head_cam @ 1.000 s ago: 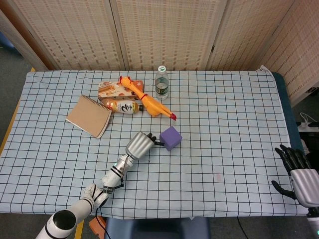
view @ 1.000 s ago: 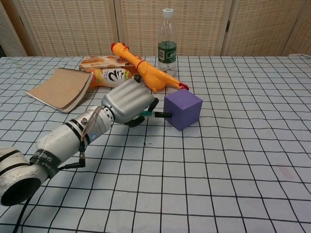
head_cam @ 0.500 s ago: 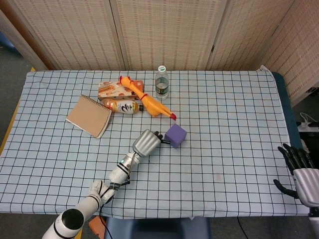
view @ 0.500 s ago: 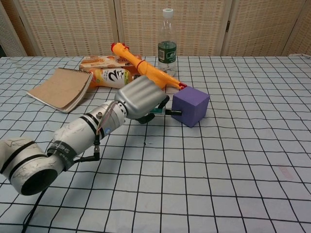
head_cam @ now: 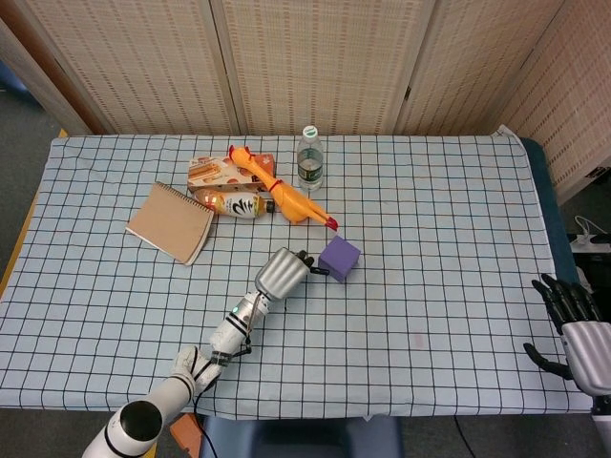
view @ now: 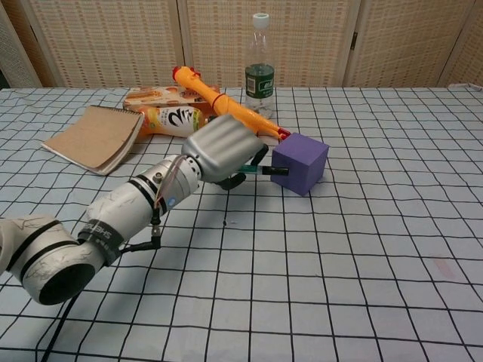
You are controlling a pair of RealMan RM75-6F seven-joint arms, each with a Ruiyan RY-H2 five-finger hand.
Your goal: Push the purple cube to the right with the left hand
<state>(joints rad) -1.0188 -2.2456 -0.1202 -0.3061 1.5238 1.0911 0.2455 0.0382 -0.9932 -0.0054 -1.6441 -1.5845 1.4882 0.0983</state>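
Observation:
The purple cube (head_cam: 339, 259) (view: 300, 163) sits on the checked cloth just below the rubber chicken's feet. My left hand (head_cam: 285, 272) (view: 222, 152) lies directly to its left, fingers curled in, with the dark end of a teal-and-black pen touching the cube's left face. It holds the pen. My right hand (head_cam: 575, 324) hangs at the table's right edge, fingers spread and empty; the chest view does not show it.
A yellow rubber chicken (head_cam: 282, 197) (view: 230, 110) lies just behind the cube. Further back stand a water bottle (head_cam: 309, 159) (view: 259, 69), a snack box (head_cam: 212, 171) and a small orange bottle (head_cam: 232, 203). A brown notebook (head_cam: 171, 222) lies at left.
My left hand has pushed the purple cube to the right and slightly away, closer to the chicken's feet. The right hand has stayed put.

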